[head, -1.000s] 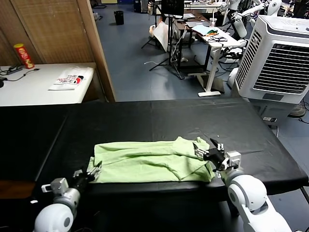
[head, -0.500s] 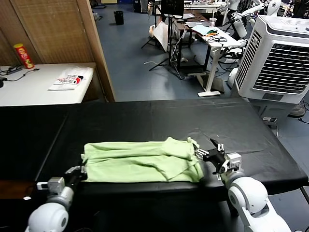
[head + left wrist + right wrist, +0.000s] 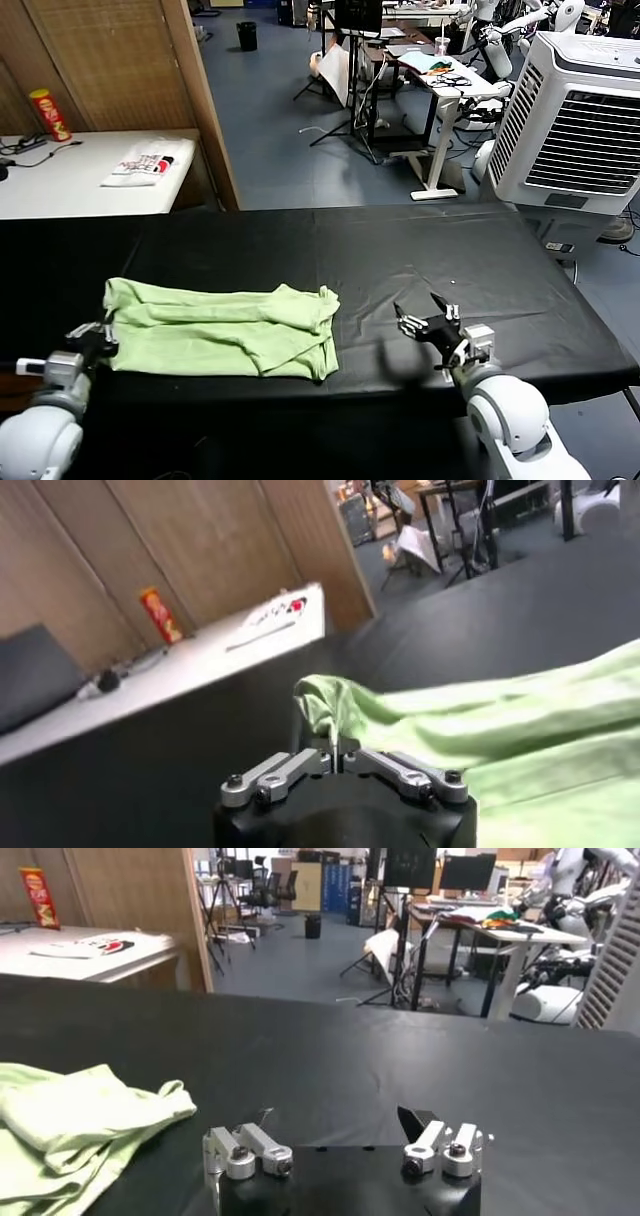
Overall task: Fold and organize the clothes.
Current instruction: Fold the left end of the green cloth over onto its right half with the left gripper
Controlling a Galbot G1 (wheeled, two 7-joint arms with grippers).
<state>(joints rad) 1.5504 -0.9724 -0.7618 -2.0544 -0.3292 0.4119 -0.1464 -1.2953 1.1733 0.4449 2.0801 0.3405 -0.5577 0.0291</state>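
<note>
The left gripper [image 3: 103, 338] is pressed together on the left edge of the T-shirt [image 3: 225, 330], near the front left part of the black table [image 3: 420, 250]. In the left wrist view its two fingers [image 3: 300, 765] meet at the tips, and a raised fold of the green cloth [image 3: 480, 735] stands between them. The left arm comes in from the lower left corner of the head view.

The T-shirt is pale green and lies on the table in a long, loosely folded bundle. It reaches from the left gripper toward the middle of the table, with wrinkled layers on top. Its right end is bunched and a little raised.

The right gripper [image 3: 425, 322] is spread wide and holds nothing. It is above the table near the front edge, to the right of the T-shirt and clearly apart from it. In the right wrist view the bunched end of the cloth [image 3: 80, 1113] lies well apart from its open fingers [image 3: 245, 1148].

Behind the black table, on the left, there is a white table [image 3: 60, 180]. On it are a red can [image 3: 48, 115] and a white printed item [image 3: 145, 163].
</note>
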